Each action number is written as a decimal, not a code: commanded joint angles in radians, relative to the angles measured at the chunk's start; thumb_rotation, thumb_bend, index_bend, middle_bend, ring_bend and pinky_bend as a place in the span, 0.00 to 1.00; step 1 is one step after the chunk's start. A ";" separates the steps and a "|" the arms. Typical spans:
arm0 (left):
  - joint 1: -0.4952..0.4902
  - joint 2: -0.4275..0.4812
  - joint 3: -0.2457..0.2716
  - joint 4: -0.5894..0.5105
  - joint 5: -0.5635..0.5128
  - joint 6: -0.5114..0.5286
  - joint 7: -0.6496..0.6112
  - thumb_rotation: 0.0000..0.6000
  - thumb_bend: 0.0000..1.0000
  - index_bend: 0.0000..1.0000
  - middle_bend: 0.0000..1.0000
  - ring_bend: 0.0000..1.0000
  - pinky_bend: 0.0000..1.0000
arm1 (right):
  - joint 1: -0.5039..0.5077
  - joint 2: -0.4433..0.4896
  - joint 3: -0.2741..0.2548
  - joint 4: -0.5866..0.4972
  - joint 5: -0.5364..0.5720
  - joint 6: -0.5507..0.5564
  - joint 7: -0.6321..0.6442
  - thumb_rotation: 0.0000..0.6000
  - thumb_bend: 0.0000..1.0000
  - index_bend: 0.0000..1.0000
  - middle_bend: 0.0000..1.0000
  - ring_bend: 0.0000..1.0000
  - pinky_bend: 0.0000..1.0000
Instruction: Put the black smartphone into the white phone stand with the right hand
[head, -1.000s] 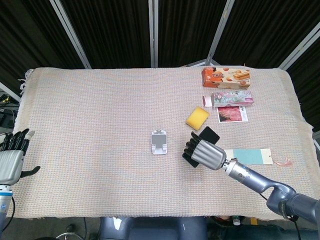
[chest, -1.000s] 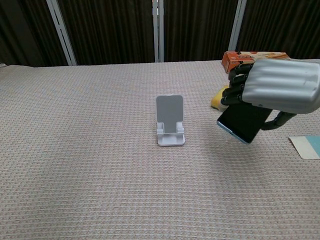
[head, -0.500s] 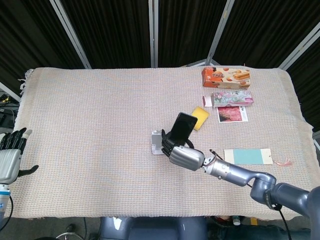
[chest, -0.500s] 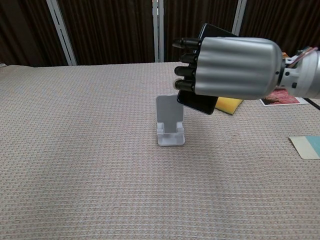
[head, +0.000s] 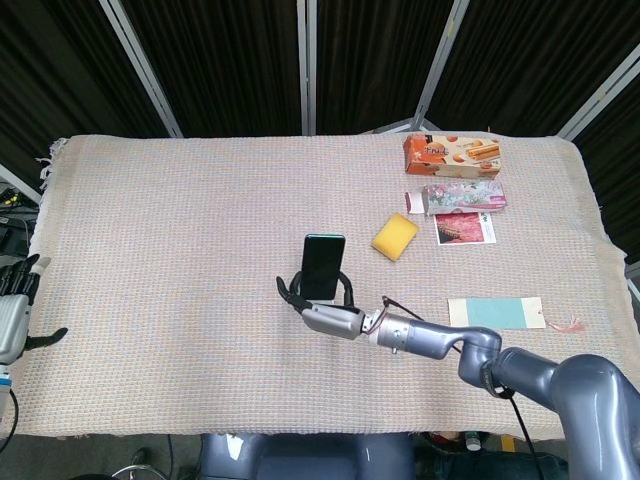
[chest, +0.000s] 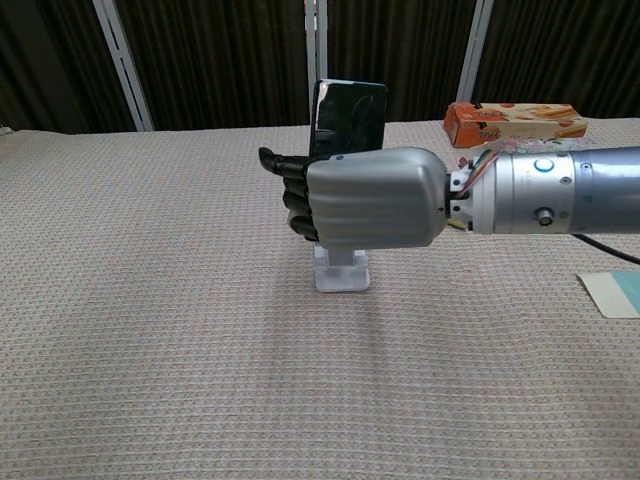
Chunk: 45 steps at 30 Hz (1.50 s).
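Observation:
My right hand (head: 322, 312) (chest: 365, 198) grips the black smartphone (head: 322, 266) (chest: 347, 118), which stands upright above its fingers. It hovers directly over the white phone stand (chest: 341, 273). Only the stand's base shows under the hand in the chest view. In the head view the hand and phone hide the stand. My left hand (head: 14, 318) shows at the far left edge of the head view, fingers apart and holding nothing.
At the back right lie an orange biscuit box (head: 451, 152) (chest: 514, 121), a flowered packet (head: 462, 197), a small picture card (head: 464, 228) and a yellow sponge (head: 394, 236). A light blue card (head: 495, 312) (chest: 612, 293) lies behind my right forearm.
My right hand has carried the phone left and turned it upright, from right of the stand to directly above it. My left hand has slid slightly left.

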 joint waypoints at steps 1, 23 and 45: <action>0.000 0.003 -0.001 0.002 -0.002 -0.003 -0.009 1.00 0.00 0.00 0.00 0.00 0.00 | 0.007 -0.024 0.003 0.021 0.016 -0.021 -0.025 1.00 0.20 0.47 0.47 0.38 0.17; -0.005 0.002 -0.003 0.008 -0.012 -0.015 -0.009 1.00 0.00 0.00 0.00 0.00 0.00 | -0.008 -0.130 -0.024 0.100 0.066 -0.026 -0.091 1.00 0.20 0.47 0.47 0.35 0.17; -0.008 0.004 -0.004 0.009 -0.020 -0.023 -0.011 1.00 0.00 0.00 0.00 0.00 0.00 | -0.002 -0.152 -0.047 0.159 0.086 0.014 -0.110 1.00 0.20 0.47 0.45 0.34 0.16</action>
